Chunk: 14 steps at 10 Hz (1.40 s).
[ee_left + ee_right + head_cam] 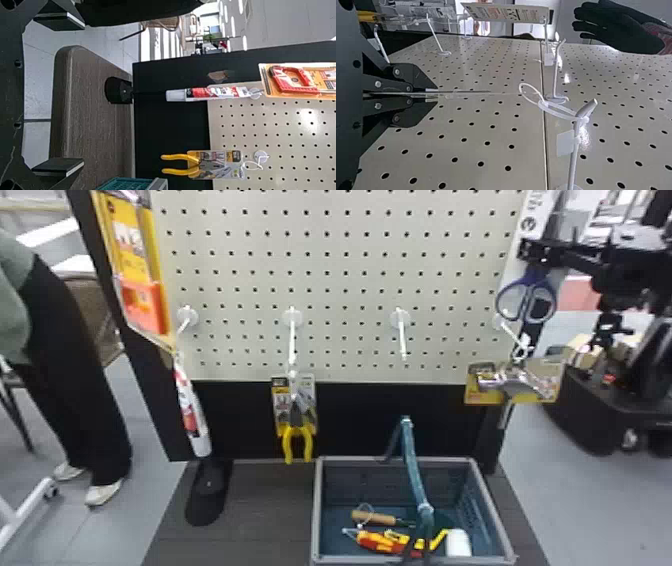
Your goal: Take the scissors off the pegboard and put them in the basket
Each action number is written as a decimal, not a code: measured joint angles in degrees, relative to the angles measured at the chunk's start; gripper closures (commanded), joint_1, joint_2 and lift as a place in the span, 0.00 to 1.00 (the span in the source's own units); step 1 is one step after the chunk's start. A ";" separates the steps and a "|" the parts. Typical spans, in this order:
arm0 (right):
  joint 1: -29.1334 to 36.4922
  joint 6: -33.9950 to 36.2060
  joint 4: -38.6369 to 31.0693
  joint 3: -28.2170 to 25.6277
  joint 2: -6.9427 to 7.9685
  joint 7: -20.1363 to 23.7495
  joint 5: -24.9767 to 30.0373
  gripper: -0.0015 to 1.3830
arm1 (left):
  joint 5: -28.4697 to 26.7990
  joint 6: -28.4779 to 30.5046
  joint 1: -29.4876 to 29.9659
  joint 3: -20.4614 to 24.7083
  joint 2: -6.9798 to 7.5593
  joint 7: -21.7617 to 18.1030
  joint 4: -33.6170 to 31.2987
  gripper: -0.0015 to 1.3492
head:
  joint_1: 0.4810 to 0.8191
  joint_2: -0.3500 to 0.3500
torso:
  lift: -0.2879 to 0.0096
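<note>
Both tips of the right claw (531,251) pinched narrow on the packaged scissors (530,281).

In the head view there are one pegboard (345,290), four hooks (402,339), one basket (316,510), one pair of scissors (555,297), one pair of pliers (309,442), one white tube (192,415), one packaged saw (142,307), one shiny tool on card (517,382); inside the basket, one wooden handle (375,518) and one white roller (457,542).
</note>
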 measured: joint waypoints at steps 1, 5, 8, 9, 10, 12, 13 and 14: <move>0.02 0.00 0.07 0.00 -0.05 -0.01 -0.05 0.84 | 0.01 0.00 0.00 0.00 0.04 0.00 0.00 0.08 | 0.20 0.50 | 0.63; 0.09 0.13 -1.28 -0.11 -0.47 -0.20 -0.20 0.84 | 0.19 0.09 0.12 -0.10 0.24 0.00 0.00 0.08 | 0.20 0.50 | 0.63; 0.76 0.66 -4.35 -0.91 -0.95 -0.51 -0.37 0.84 | 0.28 0.09 0.12 -0.25 0.44 0.00 0.00 0.08 | 0.20 0.50 | 0.63; 1.04 0.93 -5.80 -1.37 -1.10 -0.63 0.28 0.84 | 0.28 0.10 0.19 -0.29 0.49 0.00 -0.09 0.08 | 0.20 0.50 | 0.63; 1.28 1.15 -6.55 -1.86 -1.30 -0.64 0.75 0.84 | 0.32 0.15 0.23 -0.35 0.56 0.00 -0.13 0.08 | 0.20 0.50 | 0.63; 1.99 1.34 -7.34 -3.00 -1.72 -0.65 0.89 0.84 | 0.38 0.19 0.23 -0.54 0.79 0.00 -0.27 0.08 | 0.20 0.50 | 0.63; 2.34 1.49 -8.19 -3.77 -1.89 -0.79 0.93 0.84 | 0.43 0.25 0.23 -0.60 0.90 0.00 -0.28 0.08 | 0.20 0.50 | 0.63; 2.58 1.72 -9.25 -4.45 -2.03 -0.95 1.05 0.84 | 0.45 0.27 0.24 -0.62 0.88 0.00 -0.28 0.08 | 0.20 0.50 | 0.63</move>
